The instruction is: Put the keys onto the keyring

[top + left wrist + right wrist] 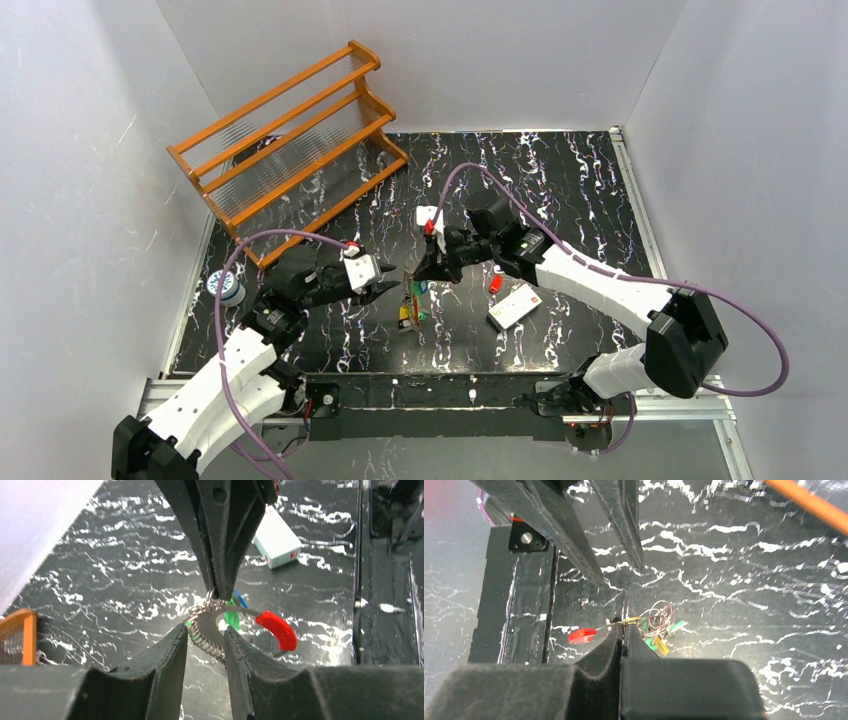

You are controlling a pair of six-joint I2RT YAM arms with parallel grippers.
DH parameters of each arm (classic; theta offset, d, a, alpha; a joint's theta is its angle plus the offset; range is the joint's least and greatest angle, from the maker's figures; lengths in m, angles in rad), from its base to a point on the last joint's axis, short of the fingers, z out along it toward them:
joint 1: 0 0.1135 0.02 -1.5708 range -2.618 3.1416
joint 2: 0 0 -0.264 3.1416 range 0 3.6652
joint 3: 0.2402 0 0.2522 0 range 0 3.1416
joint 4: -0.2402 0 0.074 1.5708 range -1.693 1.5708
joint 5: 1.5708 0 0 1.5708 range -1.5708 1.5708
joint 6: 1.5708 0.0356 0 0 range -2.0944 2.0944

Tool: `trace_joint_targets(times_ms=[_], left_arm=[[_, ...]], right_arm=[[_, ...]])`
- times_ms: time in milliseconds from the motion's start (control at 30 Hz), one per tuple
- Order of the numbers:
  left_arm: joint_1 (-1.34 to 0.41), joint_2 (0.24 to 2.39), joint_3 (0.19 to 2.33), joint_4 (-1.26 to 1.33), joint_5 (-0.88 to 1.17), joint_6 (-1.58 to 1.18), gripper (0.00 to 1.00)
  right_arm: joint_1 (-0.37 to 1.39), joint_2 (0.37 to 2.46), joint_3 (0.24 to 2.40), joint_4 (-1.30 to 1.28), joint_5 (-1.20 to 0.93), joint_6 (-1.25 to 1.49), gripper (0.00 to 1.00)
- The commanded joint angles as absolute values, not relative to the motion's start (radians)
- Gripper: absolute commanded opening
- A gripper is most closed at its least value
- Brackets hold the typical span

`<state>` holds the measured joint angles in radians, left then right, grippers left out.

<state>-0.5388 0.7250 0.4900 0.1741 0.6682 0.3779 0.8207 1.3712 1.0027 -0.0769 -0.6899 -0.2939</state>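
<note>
The keyring (411,296) hangs above the table between both grippers, with green and yellow keys (408,315) dangling from it. My right gripper (624,628) is shut on the keyring's wire (660,616), beside a yellow key (660,645) and a green key (676,626). A red curved piece (581,636) sits on the wire to the left. In the left wrist view my left gripper (205,630) stands open with the ring's coiled part (204,641) just beyond its fingertips. The right gripper's fingers (220,555) pinch the ring from above. A red key (495,283) lies on the table.
A white box (514,306) lies to the right of the grippers. An orange wooden rack (290,140) stands at the back left. A small blue and white spool (229,290) sits at the left edge. White walls enclose the black marbled table (560,190).
</note>
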Motion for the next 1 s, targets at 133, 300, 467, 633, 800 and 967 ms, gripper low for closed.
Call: trace_joint_targets(times_ms=[133,300,467,633,800,967], left_arm=[[-0.543,0.753,0.541,-0.062,0.672,0.513,0.33],[-0.543,0.787,0.547,-0.057,0.713,0.510,0.33],[-0.544,0.806,0.536,-0.028,0.748,0.492,0.33],[-0.545,0.813,0.517,0.029,0.795,0.469,0.29],[-0.546,0.826,0.501,0.068,0.794,0.444,0.25],[-0.549,0.847,0.502,0.085,0.802,0.438,0.21]], right_arm=[[0.854,1.443,1.132,-0.254,-0.654,-0.362,0.01],[0.890,1.492,1.179,-0.322,-0.615,-0.381,0.01],[0.904,1.524,1.205,-0.347,-0.624,-0.380,0.01],[0.911,1.529,1.207,-0.340,-0.635,-0.376,0.01],[0.912,1.532,1.207,-0.334,-0.651,-0.373,0.01],[0.913,1.529,1.208,-0.333,-0.653,-0.371,0.01]])
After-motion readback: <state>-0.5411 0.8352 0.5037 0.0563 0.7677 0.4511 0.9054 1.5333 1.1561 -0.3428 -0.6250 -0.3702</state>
